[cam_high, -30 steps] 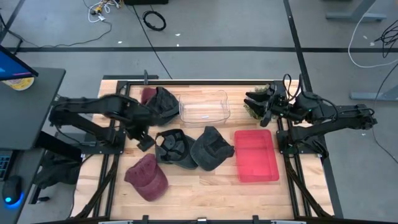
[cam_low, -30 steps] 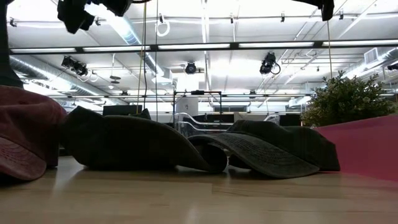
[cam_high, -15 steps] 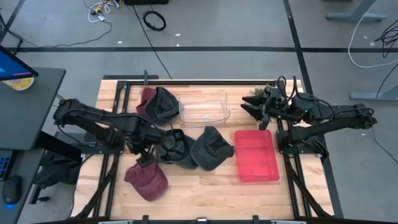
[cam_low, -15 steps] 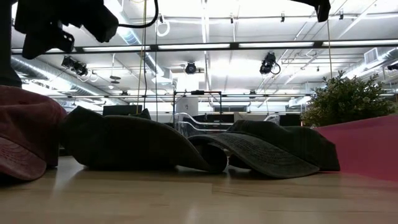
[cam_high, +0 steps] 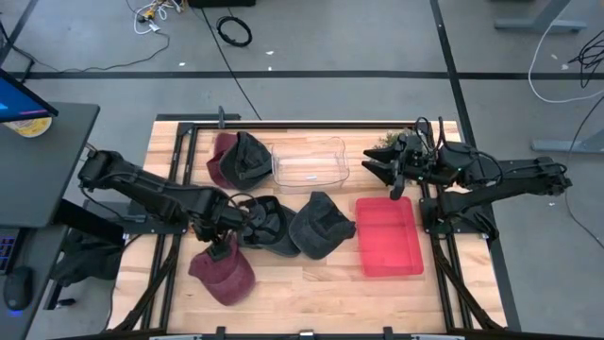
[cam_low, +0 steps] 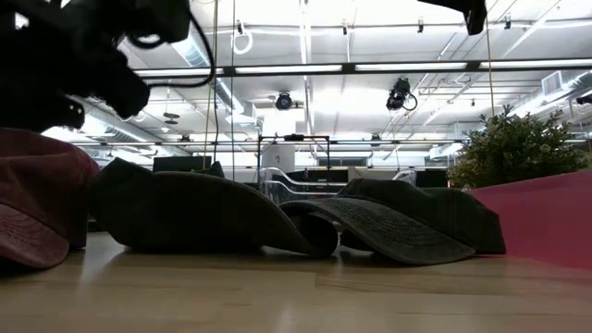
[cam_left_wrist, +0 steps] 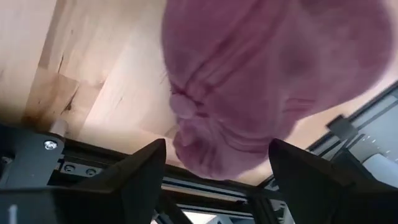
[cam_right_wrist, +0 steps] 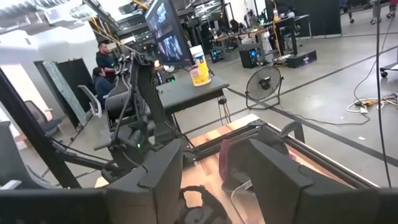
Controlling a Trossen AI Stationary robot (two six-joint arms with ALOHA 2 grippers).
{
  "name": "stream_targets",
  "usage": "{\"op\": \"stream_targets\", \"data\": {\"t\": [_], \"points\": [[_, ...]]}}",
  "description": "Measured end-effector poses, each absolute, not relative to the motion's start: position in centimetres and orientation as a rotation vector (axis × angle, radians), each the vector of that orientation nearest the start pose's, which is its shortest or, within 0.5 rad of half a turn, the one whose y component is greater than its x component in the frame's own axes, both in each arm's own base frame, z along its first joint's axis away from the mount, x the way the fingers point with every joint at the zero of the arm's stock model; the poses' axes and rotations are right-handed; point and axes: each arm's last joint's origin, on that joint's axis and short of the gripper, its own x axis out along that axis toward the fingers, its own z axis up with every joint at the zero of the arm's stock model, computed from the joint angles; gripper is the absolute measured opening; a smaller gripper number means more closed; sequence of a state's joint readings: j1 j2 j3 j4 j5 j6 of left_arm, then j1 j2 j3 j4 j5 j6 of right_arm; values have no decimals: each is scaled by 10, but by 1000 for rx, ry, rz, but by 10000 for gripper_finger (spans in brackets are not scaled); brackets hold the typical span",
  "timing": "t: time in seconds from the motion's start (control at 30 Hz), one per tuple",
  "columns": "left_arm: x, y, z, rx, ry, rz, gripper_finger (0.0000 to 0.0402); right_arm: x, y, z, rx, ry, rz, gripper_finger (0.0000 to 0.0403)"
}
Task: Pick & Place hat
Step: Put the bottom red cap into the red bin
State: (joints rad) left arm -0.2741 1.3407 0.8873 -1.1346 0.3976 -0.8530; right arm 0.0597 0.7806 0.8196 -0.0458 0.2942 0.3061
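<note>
High view: red tray (cam_high: 388,236) & clear bin (cam_high: 310,162) hold nothing; left claw (cam_high: 218,249) released.

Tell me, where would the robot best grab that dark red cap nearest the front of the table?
Probably from straight above, pinching the soft gathered crown of the maroon cap. It lies alone on the wood, and the open left gripper hangs over it, fingers either side of the cloth.

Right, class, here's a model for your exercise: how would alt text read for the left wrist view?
A maroon hat lies on the wooden table, filling most of the view, with the left gripper poised open over it, one dark finger at each side. A black frame rail runs along the table's edge.
</note>
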Motion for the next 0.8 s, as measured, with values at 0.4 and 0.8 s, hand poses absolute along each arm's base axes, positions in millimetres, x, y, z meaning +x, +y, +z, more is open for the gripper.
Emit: {"op": "stream_targets", "data": {"t": [0.4, 0.8], "points": [[186, -67, 177, -812, 1746, 103, 262, 174, 2, 357, 303, -29, -234, 183], [193, -73, 206, -960, 1778, -58, 8, 175, 2, 358, 305, -39, -233, 183]]}}
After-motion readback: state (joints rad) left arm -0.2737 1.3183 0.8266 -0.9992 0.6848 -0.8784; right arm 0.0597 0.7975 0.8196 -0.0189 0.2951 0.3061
